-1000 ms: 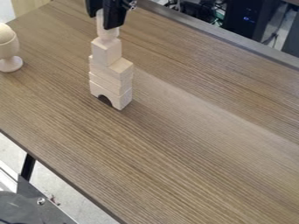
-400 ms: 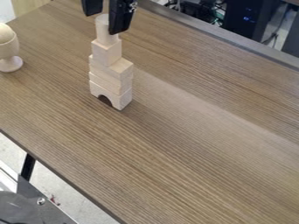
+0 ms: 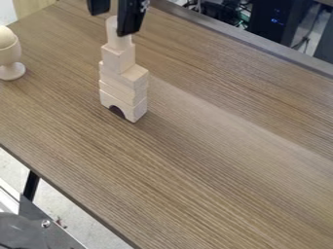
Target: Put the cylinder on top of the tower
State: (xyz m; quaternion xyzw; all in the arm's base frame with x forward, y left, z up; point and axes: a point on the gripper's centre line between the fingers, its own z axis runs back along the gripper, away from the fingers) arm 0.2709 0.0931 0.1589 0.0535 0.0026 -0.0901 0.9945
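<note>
One claw opened; one cylinder, upright, atop one tower

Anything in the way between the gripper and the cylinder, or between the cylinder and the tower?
Nothing visible in either place. The open gripper is at the cylinder, one finger overlapping it in view; whether they touch, I cannot tell. The cylinder stands upright on the top block of the tower.

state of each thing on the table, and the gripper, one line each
cylinder: upright, on top of the tower
tower: standing, blocks stacked
arch block: bottom of the tower, arch opening downward
cup: upright, ball in its top
ball: sitting in the cup
gripper: open, fingers apart by the cylinder's upper part
</note>
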